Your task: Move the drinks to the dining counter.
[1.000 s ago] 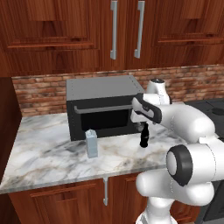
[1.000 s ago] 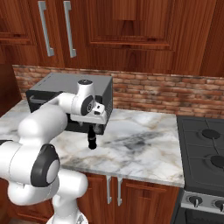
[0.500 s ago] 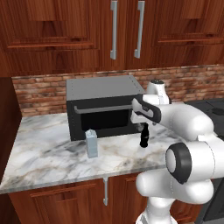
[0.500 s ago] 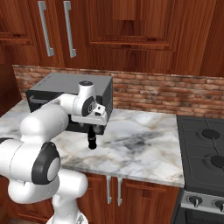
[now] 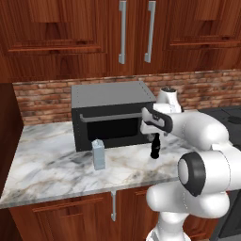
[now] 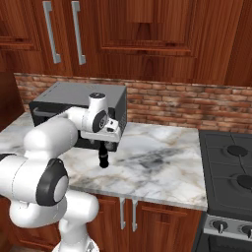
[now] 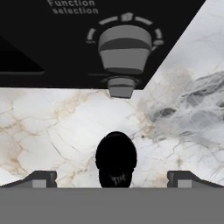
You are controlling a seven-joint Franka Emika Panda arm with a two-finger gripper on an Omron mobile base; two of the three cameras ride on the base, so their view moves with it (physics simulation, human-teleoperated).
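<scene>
Two drinks are on the marble desk (image 5: 52,164) in front of the microwave (image 5: 110,113): the black bottle (image 5: 154,147) near its right front corner, the pale carton (image 5: 98,154) well apart to the left, both upright. Tool (image 7: 112,178) is poised directly above the bottle, fingers spread fully, nothing held. In the hand view the bottle cap (image 7: 116,154) is centred between the fingertips (image 7: 40,178), slightly right of the midline if anything.

Step in hand is judged as the descent for the first grasp. Advice: a straight vertical drop is preferred, wrist kept as is, so both fingers pass the shoulder and close on the body below the narrow neck; a neck grip would likely let the bottle swing. Microwave front sits just behind the bottle, so clearance on that side should be watched. Closing is best delayed until the fingers bracket the bottle evenly, otherwise it may be tipped over.
</scene>
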